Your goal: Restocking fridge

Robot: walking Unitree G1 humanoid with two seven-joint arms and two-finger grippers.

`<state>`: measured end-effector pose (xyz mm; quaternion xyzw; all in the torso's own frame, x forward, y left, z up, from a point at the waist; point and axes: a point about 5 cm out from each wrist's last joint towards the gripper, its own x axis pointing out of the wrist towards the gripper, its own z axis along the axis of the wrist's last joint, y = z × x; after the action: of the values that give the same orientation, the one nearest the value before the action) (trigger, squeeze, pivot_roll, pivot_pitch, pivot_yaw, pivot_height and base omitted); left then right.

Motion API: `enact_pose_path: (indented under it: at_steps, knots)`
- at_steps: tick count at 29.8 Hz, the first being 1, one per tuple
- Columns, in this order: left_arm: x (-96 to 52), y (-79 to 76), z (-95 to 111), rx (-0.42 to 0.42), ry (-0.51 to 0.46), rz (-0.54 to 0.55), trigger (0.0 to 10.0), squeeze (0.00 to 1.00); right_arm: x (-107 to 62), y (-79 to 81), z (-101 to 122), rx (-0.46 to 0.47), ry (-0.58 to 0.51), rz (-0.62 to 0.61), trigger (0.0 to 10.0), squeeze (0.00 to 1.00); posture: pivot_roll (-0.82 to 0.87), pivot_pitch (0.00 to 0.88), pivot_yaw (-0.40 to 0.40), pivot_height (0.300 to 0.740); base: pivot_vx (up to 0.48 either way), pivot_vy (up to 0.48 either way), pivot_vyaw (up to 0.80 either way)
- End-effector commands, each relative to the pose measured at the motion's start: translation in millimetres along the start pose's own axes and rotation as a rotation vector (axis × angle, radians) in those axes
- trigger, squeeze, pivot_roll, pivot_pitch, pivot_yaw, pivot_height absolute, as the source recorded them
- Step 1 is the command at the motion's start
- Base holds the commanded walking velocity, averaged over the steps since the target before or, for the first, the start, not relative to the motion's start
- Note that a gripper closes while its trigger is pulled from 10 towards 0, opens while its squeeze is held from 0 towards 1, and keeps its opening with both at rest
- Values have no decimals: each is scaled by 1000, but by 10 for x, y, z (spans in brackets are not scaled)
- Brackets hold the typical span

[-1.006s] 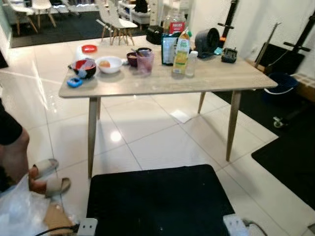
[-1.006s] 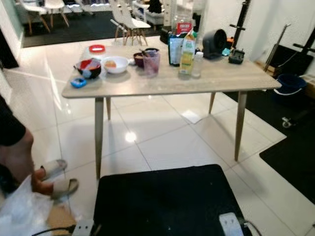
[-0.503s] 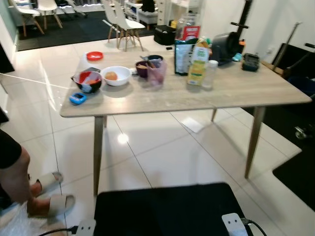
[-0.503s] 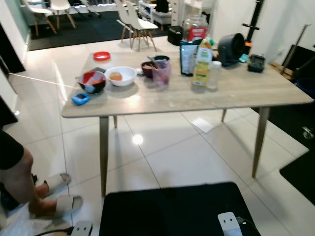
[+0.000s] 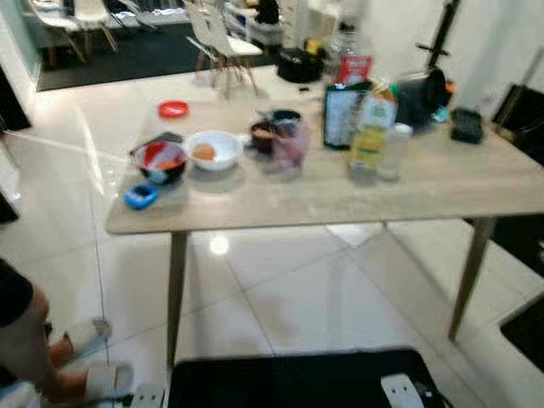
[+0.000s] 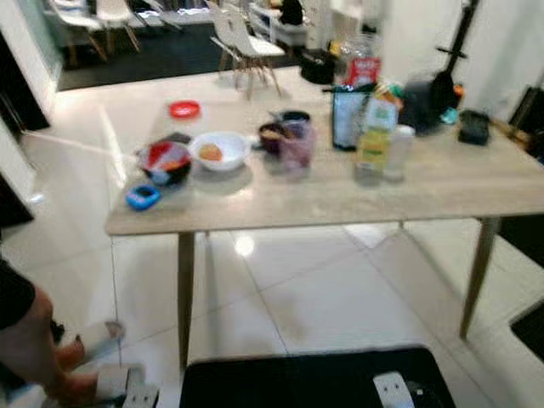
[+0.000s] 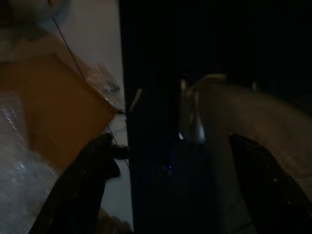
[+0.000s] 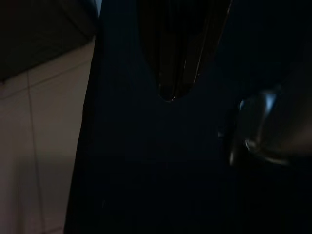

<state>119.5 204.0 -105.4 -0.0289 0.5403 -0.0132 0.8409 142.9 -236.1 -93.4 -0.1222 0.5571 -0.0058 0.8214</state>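
A light wooden table (image 5: pixel 442 191) stands ahead of me, blurred. On it are a yellow-green juice carton (image 5: pixel 371 132), a dark carton (image 5: pixel 340 115), a small clear bottle (image 5: pixel 393 151), a red-labelled jar (image 5: pixel 355 68), a pink cup (image 5: pixel 289 146), a dark bowl (image 5: pixel 265 136), a white bowl (image 5: pixel 213 149), a red-and-black bowl (image 5: pixel 164 160), a blue item (image 5: pixel 140 196) and a red lid (image 5: pixel 173 109). My left gripper (image 7: pixel 173 190) hangs low in the dark, its fingers (image 7: pixel 83 185) wide apart and empty. The right wrist view is too dark to read.
A person's bare leg and sandals (image 5: pixel 81 365) are at the lower left. A black mat (image 5: pixel 297 382) lies just before me. A black appliance (image 5: pixel 425 89) and a small black device (image 5: pixel 468 125) sit at the table's far right. White chairs (image 5: pixel 217 42) stand behind.
The whole view has shifted and blurred: the camera has come closer to the table, which now looks larger and lower in the picture. The things on it keep their places.
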Motion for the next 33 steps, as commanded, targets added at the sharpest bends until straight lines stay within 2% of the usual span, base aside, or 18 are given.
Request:
enact_pose_path:
  at_steps: [1,14,25,33]
  knots:
    - [-8,10,-56,-3,21,2,10000,0,1,33,-33,3,11,9,10000,0,-14,0,-16,740,349,0,0]
    - [-9,13,-55,-9,17,9,10000,0,-5,-21,-52,-4,14,8,10000,0,-14,0,-16,740,346,0,0]
    - [-8,4,-56,-8,18,1,10000,0,-9,-51,-64,-12,15,7,10000,0,-12,0,-13,740,0,0,0]
    - [-7,-2,-66,-11,26,-7,10000,0,-10,-46,-80,-13,19,11,10000,0,-13,0,-14,740,0,-390,0]
